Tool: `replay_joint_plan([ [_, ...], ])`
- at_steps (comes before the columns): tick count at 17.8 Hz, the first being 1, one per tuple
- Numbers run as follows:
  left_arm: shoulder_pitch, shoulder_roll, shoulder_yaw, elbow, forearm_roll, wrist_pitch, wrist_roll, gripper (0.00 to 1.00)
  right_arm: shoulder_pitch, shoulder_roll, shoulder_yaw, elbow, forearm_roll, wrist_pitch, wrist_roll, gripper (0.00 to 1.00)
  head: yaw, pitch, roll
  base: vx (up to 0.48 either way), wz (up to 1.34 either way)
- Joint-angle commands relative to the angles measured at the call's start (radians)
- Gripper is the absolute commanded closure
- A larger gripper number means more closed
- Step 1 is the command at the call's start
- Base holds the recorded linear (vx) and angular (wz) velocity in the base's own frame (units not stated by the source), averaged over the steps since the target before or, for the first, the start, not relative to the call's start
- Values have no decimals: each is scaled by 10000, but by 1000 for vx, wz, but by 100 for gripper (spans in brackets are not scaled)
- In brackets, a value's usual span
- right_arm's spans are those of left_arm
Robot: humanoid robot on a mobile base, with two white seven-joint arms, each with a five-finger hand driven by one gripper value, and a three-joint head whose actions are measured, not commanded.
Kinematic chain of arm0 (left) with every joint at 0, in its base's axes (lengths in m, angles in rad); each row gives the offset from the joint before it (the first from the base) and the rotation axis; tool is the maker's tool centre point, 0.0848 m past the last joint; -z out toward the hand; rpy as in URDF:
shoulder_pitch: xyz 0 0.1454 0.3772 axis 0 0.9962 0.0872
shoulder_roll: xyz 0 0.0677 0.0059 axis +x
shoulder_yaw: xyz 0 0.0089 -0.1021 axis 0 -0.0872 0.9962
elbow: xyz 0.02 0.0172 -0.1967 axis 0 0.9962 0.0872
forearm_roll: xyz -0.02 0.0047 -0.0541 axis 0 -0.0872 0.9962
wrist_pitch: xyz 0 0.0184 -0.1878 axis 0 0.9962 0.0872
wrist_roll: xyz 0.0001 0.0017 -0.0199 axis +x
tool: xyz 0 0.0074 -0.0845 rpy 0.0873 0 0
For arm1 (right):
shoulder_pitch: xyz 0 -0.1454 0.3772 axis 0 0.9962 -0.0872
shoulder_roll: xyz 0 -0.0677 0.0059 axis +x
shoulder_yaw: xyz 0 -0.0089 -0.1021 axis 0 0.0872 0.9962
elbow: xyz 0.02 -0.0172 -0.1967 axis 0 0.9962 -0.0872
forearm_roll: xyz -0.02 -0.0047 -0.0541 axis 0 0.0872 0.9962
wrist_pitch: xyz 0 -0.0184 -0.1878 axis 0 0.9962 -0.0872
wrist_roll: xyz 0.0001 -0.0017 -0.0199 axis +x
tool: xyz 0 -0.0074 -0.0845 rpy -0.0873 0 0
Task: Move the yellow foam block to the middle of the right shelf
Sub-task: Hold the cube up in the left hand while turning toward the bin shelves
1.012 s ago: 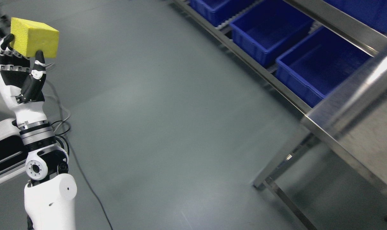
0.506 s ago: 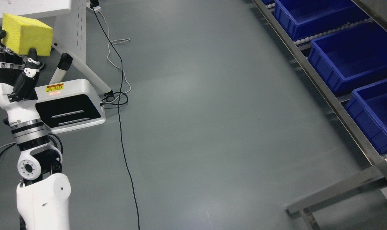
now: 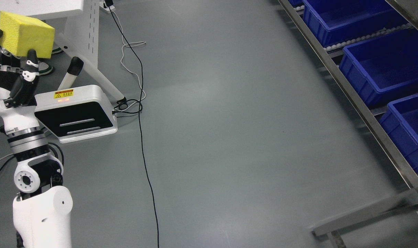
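**At far left, block held high while the view swings off the shelf**

In the head view, the left hand [image 3: 12,74] sits at the picture's left edge with its fingers [image 3: 30,67] curled up around the underside of the yellow foam block [image 3: 25,33], which it grips raised above the wrist. Compared with a second ago the whole picture has shifted: the steel shelf [image 3: 364,113] with its blue bins [image 3: 377,69] then filled the right half and now hugs the right edge, while a white table leg [image 3: 88,38] has come into sight, and a white floor unit [image 3: 76,115] and a black cable [image 3: 143,137] have come into fuller view. That is the camera turning, not the things moving; the block sits in the hand just as it did. My reading is that the robot is mid-transit, and the shelf is well apart from the block, so the placing has not begun.

The block is a porous, matte cuboid with crisp edges, likely soft under the grip. The bins are smooth moulded plastic and look empty; the shelf rails are brushed metal over roller tracks. The floor is grey with a dull sheen. The right hand is not visible
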Motion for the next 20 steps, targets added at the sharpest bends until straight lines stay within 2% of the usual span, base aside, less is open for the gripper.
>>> replay_joint_plan([
  [1,-65,86,-140,-35,1,4,-7,62,-16,-175,0,-174,-15,-3,3,0,0,0,0,36,62],
  [9,-96,56,-201,-19,-14,34,-7,62,-31,-175,0,-174,0,-3,3,0,0,0,0,56,61],
  [12,-172,10,-248,-19,-14,432,-7,62,-16,-175,0,-174,0,-3,3,0,0,0,0,64,0],
  [20,-326,10,-340,-19,-14,617,-7,62,-31,-175,0,-174,0,-3,3,0,0,0,-2,111,-36],
])
